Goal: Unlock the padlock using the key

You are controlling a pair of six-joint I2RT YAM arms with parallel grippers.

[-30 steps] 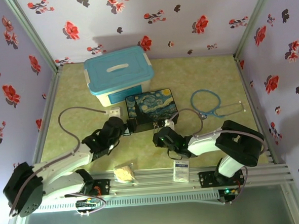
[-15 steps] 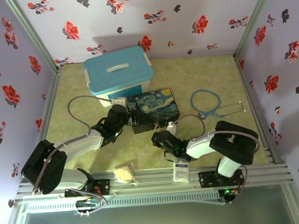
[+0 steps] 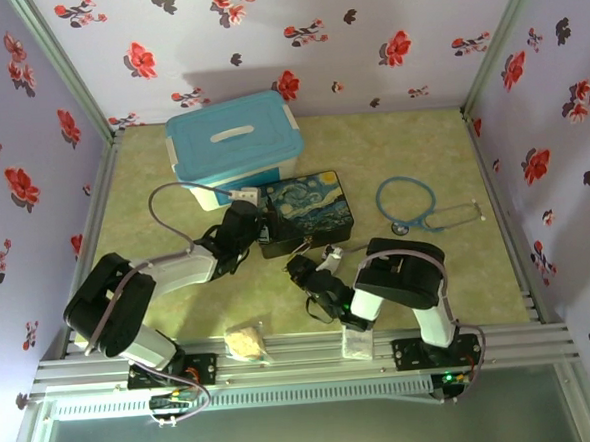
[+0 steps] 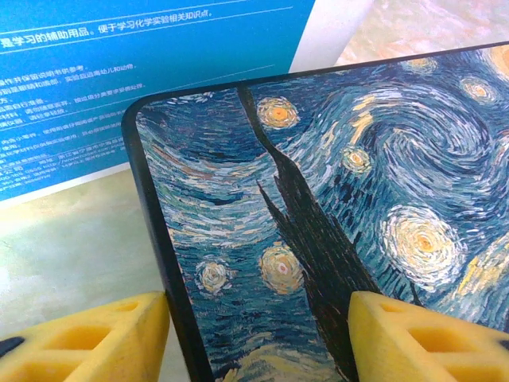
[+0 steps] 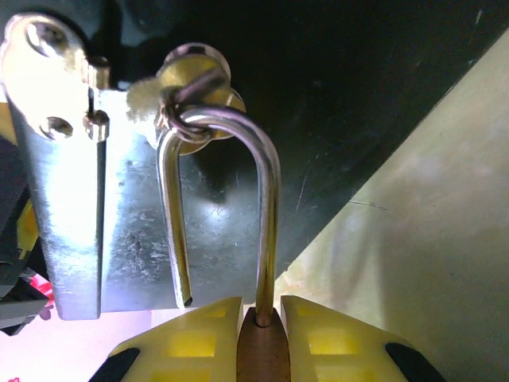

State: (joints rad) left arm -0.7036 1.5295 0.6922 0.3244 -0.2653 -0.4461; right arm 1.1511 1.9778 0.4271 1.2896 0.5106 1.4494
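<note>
1. In the right wrist view, one leg of the shackle [image 5: 269, 183] runs down into the padlock [image 5: 262, 354]; the other leg ends bare in the air beside the silver hasp plate [image 5: 71, 159], not seated in the body; I judge the lock already sprung, so the turn of the key looks done.
2. I cannot make out the key anywhere; whether it sits in the keyway, which my fingers would hide, I cannot tell.
3. What is left, as I read it: the shackle hangs looped through the brass ring [image 5: 195, 76] on the dark front of the Starry-Night box [image 4: 318, 199]; the free leg would have to be unhooked from that ring to take the padlock off.
4. My right gripper [image 5: 262, 334] is clenched on the padlock; a narrow sliver of brass shows pinched between my yellow pads [image 5: 191, 342], and the shackle rises straight up from between them; the lock is in my hold, not beside it.
5. My left gripper [image 4: 258, 350] is spread wide; one of its fingers [image 4: 87, 342] lies just off the box's edge over the table [image 3: 391, 145], the other over the painted lid, with the box's corner between them; they grasp nothing that I can see; whether they press on the lid I cannot tell.
6. From above, both my grippers sit at the near side of the box, the right at its front edge and the left at its left corner.
</note>
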